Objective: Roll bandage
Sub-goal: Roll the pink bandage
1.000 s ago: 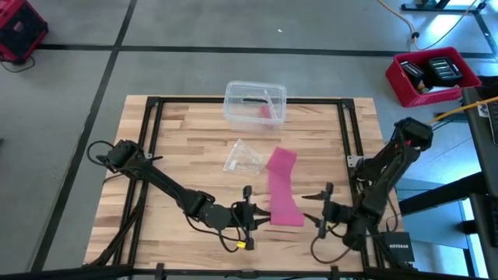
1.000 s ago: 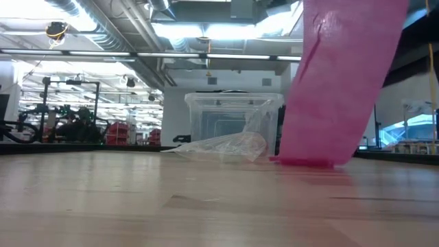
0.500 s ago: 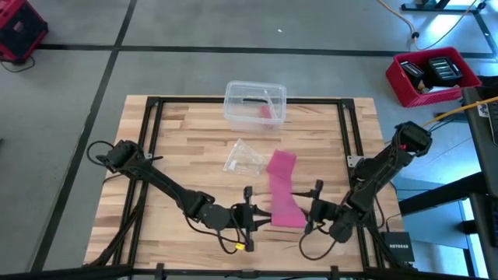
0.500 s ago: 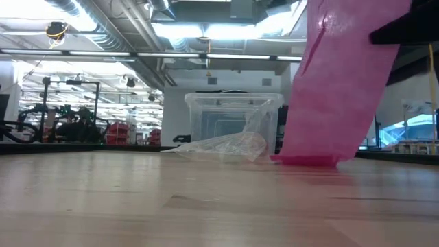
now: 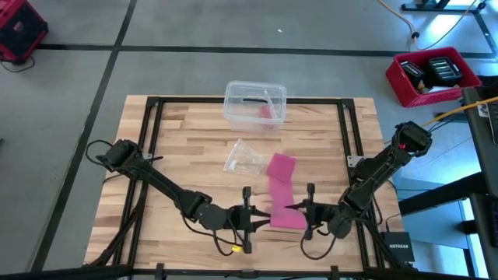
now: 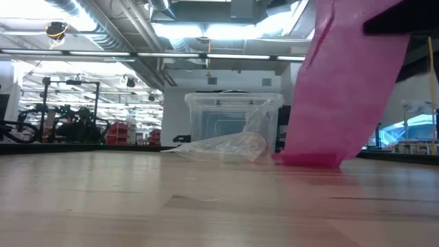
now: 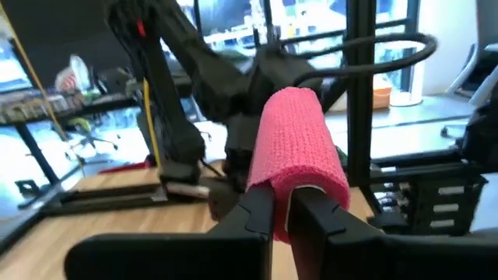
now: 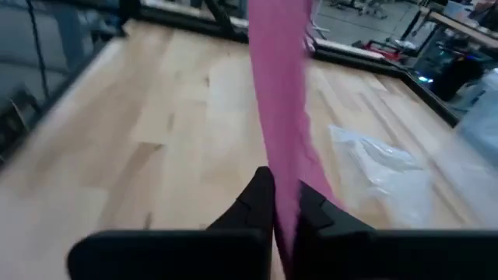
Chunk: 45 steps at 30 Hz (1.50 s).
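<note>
The pink bandage runs as a flat strip from its far end, which lies on the table, up to its near end, raised off the wood. In the low view the bandage slants up from the table. My left gripper comes from the left and is shut on the near end. My right gripper comes from the right and is shut on the strip beside it. My left gripper pinches the bandage's near end between its two fingers, which lie level and point toward the table's right. The pink cloth curls over the fingertips in a rounded loop. This end is lifted clear of the table. My right gripper pinches the strip's right long edge between its two fingers, close to the raised near end. The fingers come from the table's right, tipped slightly down, and lie across the strip. From the fingers the strip runs down, fairly straight, to the table.
A clear plastic box stands at the far edge, and a clear plastic wrapper lies left of the bandage's far end. Black frame rails border the tabletop. A red crate sits on the floor at the far right.
My right gripper has gone toward the table's left, up to the bandage, has turned about its wrist and has shut on the strip's right edge. The bandage's raised near end stays up; its far end stays on the table.
</note>
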{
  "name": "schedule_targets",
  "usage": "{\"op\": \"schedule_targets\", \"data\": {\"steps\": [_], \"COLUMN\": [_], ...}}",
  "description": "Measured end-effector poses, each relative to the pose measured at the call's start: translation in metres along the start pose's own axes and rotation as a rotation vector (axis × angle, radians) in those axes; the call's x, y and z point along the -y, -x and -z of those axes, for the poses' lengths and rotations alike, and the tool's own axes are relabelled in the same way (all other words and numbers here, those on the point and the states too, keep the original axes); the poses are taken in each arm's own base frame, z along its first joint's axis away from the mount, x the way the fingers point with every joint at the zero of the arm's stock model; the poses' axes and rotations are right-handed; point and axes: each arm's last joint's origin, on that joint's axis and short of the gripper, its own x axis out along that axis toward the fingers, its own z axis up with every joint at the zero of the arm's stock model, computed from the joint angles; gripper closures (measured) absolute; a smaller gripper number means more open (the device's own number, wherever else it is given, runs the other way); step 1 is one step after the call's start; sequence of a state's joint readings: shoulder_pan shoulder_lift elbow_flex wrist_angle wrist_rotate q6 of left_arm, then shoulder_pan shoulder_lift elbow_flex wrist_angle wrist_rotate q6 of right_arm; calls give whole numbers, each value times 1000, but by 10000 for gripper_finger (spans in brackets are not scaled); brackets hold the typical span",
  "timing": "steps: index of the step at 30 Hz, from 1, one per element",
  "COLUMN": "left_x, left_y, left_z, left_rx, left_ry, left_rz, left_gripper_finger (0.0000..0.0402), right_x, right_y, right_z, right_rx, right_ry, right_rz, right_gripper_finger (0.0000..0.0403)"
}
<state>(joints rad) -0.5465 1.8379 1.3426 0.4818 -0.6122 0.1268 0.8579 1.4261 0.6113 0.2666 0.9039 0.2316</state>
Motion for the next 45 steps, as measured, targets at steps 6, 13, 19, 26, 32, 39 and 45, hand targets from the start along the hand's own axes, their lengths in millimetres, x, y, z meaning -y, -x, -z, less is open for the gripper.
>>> {"op": "schedule_targets", "data": {"steps": [6, 13, 19, 26, 32, 39, 45], "left_x": [-6, -18, -25, -20, -17, -17, -17], "left_y": [12, 8, 4, 6, 8, 9, 9], "left_z": [-22, -25, -24, -24, -25, -26, -27], "left_rx": [51, 51, 46, 46, 51, 60, 67], "left_ry": [-56, -83, -82, -87, -94, -100, -96], "left_rz": [-61, -108, -128, -116, -107, -108, -110], "left_gripper_finger": [389, 389, 389, 389, 389, 389, 389], "right_x": [-13, -20, -22, -16, -12, -7, -5], "right_y": [13, 17, 18, 12, 10, 9, 9], "right_z": [-15, -30, -34, -34, -19, -3, 2], "right_rx": [131, 174, 172, 162, 59, 2, 32], "right_ry": [-4, -57, -104, -171, -73, -84, -98], "right_rz": [-75, -160, -211, -147, -65, 23, 36], "right_gripper_finger": [398, 395, 384, 292, 226, 227, 270]}}
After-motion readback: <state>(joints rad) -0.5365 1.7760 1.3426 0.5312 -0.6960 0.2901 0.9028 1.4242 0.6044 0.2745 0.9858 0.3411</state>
